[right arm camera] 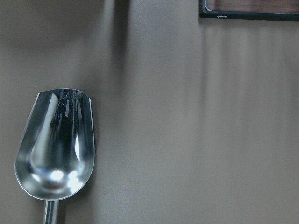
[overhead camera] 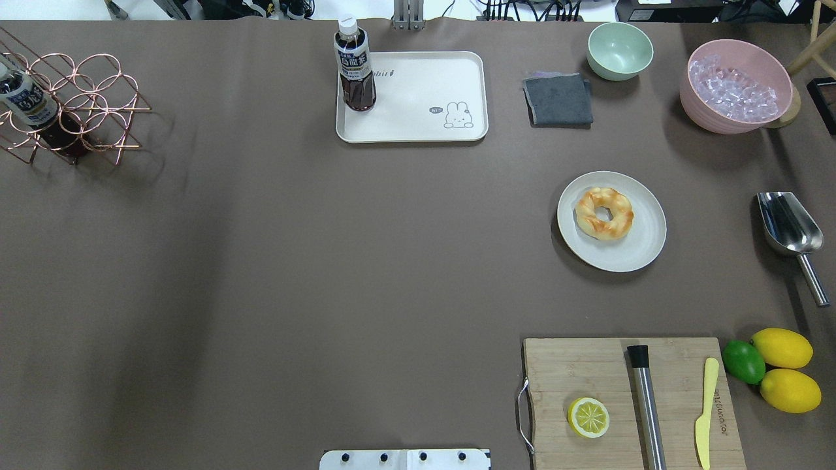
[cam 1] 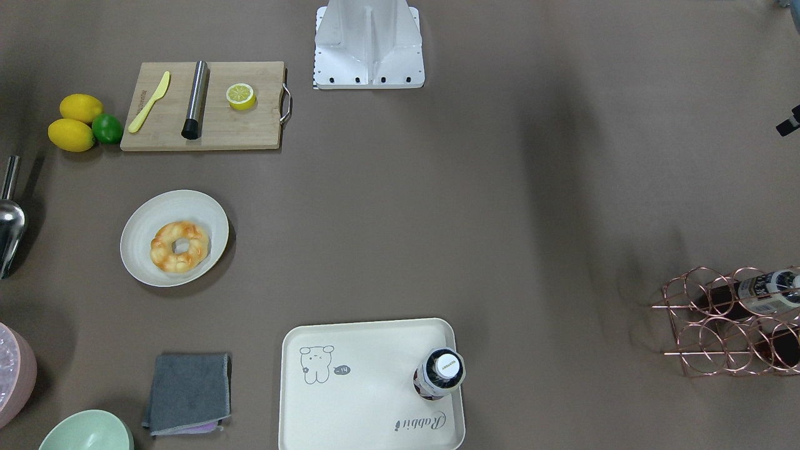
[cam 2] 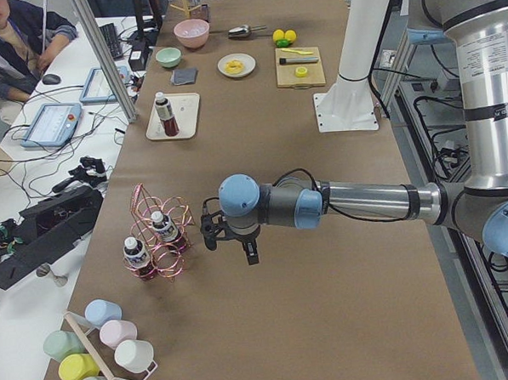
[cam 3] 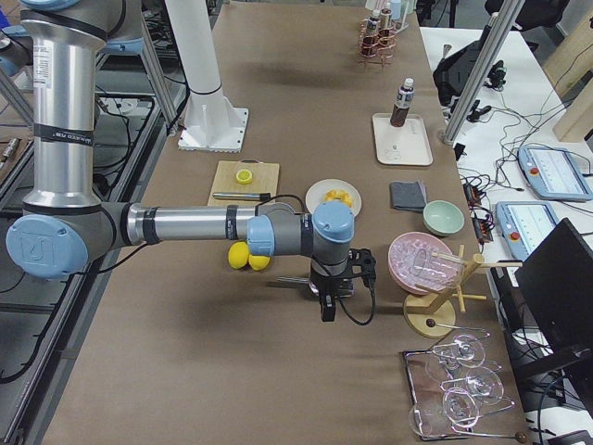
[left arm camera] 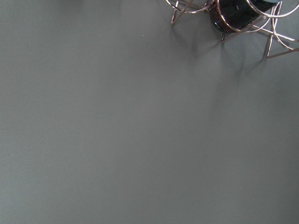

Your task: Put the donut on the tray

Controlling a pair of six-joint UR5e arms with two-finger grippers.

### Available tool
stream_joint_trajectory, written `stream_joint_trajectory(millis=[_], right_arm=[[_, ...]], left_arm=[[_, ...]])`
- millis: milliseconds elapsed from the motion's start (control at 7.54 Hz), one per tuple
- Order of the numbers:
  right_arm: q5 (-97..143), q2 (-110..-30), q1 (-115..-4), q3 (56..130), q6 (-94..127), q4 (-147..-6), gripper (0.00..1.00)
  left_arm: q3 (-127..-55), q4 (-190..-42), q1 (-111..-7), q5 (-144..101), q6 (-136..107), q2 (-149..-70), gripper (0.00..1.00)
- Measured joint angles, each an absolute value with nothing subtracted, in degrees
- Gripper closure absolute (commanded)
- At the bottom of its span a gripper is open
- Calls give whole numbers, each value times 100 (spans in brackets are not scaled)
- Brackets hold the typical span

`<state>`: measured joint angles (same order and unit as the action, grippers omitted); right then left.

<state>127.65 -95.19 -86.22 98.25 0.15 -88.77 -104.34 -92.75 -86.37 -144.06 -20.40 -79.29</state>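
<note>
You have nothing in hand yet. The donut (overhead camera: 604, 213) lies flat on the round white plate (overhead camera: 643, 251), on the robot's right half of the tabletop. The tray (overhead camera: 418, 98) sits well apart from it at the far edge, near the middle.

An upright bottle (overhead camera: 354, 65) takes the tray's corner on the robot's left. That leaves the end with the cartoon drawing bare, and this is the end nearer the donut, so it looks like the natural spot to aim for.

The right tool (cam 3: 338, 287) hangs above the tabletop out past the plate, and its wrist camera looks straight down on a metal scoop (right arm camera: 53, 140). The left tool (cam 2: 231, 242) hangs beside the copper wire rack (left arm camera: 233, 18) at the opposite end. Judging by that layout, the right arm is the one placed to do the pick. Both tools show only in the side views, where you can tell that both are open.

The donut is a golden-yellow braided ring with orange-brown glazed patches and a small centre hole. It looks puffy and rounded (likely soft, so a hard squeeze may dent it). The plate's raised rim surrounds it, so a descent from above probably suits better than a sideways approach.
</note>
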Motion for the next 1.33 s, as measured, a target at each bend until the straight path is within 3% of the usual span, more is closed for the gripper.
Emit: stream_joint_trajectory(millis=[1327], right_arm=[[12966,-9708,-8622,9705,10,-8886,0]], left_arm=[[-10473,-9297,-8640,-14399,-2039,-7919,2]])
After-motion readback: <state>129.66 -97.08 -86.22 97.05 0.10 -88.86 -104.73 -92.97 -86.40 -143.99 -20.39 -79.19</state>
